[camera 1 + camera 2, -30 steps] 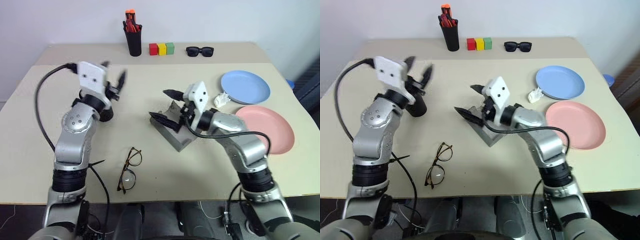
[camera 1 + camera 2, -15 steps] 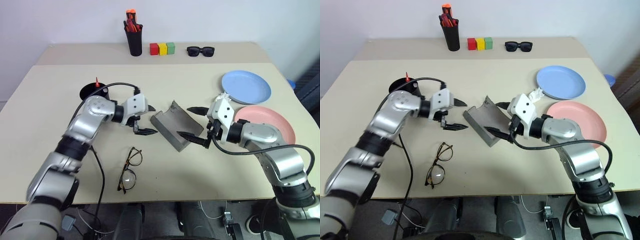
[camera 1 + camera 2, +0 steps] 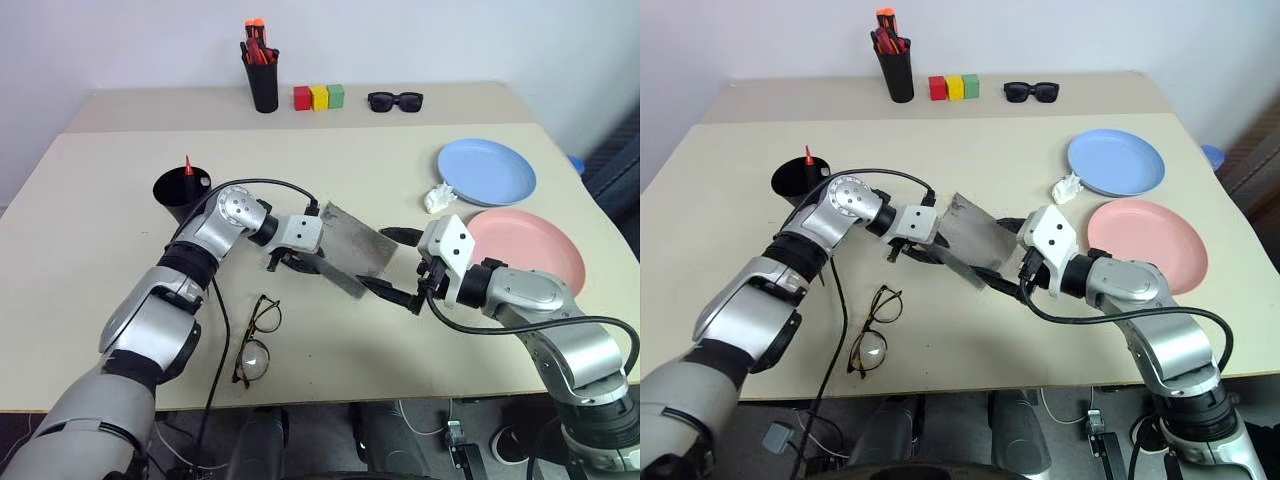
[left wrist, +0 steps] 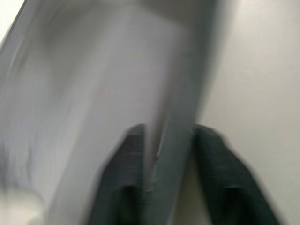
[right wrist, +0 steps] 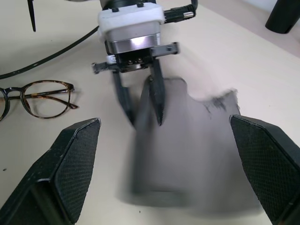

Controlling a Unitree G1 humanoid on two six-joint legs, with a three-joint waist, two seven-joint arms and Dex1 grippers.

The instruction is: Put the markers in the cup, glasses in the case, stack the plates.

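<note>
The grey felt case lies open at mid-table. My left gripper is shut on its left edge; in the left wrist view the fingers pinch the case wall. Just right of the case, my right gripper is open and holds nothing. The black cup stands to the left with a red marker sticking out of it. The tortoiseshell glasses lie near the front edge, below my left arm. The blue plate and the pink plate sit side by side on the right.
At the back stand a black holder of orange-red pens, three coloured blocks and black sunglasses. A small white crumpled object lies by the blue plate. My left arm's black cable runs past the glasses.
My left arm swung down from above the cup to the case and shut on its left edge. My right gripper drew back from the case, staying open.
</note>
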